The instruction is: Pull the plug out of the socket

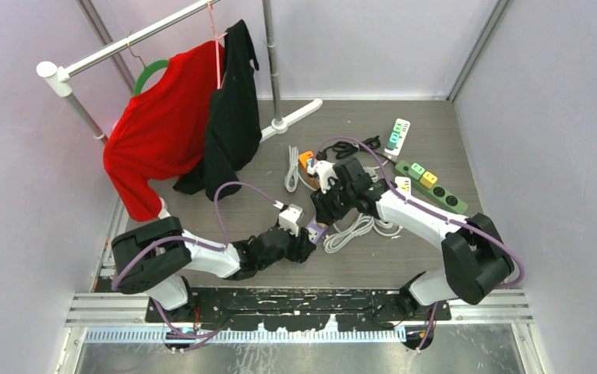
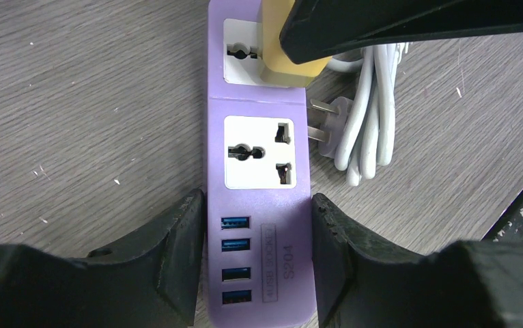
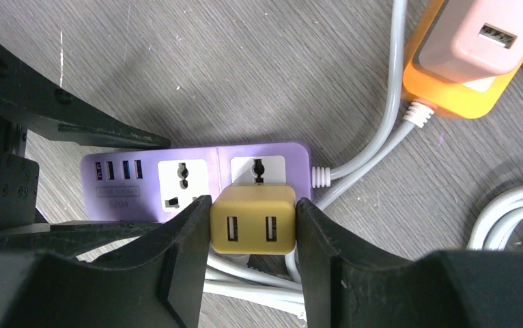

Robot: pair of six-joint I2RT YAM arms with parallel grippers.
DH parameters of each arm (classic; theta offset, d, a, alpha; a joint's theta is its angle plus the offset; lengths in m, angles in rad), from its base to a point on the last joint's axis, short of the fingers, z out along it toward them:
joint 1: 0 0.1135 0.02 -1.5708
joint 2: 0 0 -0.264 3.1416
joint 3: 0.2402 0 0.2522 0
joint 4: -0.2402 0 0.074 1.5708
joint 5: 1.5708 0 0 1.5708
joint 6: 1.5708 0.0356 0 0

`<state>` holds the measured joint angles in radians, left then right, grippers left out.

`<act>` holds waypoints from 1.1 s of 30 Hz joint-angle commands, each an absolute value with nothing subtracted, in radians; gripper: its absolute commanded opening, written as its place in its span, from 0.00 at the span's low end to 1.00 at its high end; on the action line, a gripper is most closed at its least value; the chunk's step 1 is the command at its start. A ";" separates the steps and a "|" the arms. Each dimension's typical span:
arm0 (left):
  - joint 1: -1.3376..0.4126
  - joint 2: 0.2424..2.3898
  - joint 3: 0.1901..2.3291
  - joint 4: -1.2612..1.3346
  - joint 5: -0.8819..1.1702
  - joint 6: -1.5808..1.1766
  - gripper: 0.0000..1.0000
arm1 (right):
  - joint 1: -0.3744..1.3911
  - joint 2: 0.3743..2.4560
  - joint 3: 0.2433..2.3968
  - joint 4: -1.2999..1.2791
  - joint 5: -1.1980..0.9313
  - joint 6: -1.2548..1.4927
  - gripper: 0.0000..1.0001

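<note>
Grey wood-look table (image 1: 436,257) with pale walls around it. Up in the top left there's a clothes rack (image 1: 124,43) with a red shirt (image 1: 163,117) and a black top (image 1: 229,117) hanging off it. The stuff that matters is dead centre of the overhead view: a purple power strip (image 2: 259,198) lying flat, with both arms bent in over it. The left gripper (image 2: 256,232) is about half open across the strip's USB-port end, one finger pressed on each long side. The right gripper (image 3: 252,212) is clamped on the sides of a yellow USB charger plug (image 3: 252,229). That plug sits in the socket at the cable end of the strip, so it's not out yet, and the other socket next to it is bare. A bundle of white cable (image 2: 364,116) lies right beside the strip, with a loose three-pin plug (image 2: 327,116) poking out towards it. An orange power strip (image 3: 463,102) sits in the upper right of the right wrist view. Over on the right of the overhead shot there's a green power strip (image 1: 432,187) and, further back, a white one (image 1: 398,134).
</note>
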<state>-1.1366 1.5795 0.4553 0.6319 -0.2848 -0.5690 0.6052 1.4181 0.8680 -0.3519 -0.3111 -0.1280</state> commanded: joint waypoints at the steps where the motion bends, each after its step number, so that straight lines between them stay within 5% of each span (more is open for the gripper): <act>1: -1.126 1.636 0.438 0.508 -0.228 -0.619 0.00 | 0.671 1.382 0.872 -0.356 -0.483 -0.085 0.03; 33: -1.088 1.726 0.488 0.486 -0.165 -0.633 0.00 | 0.662 1.395 0.941 -0.338 -0.368 -0.004 0.01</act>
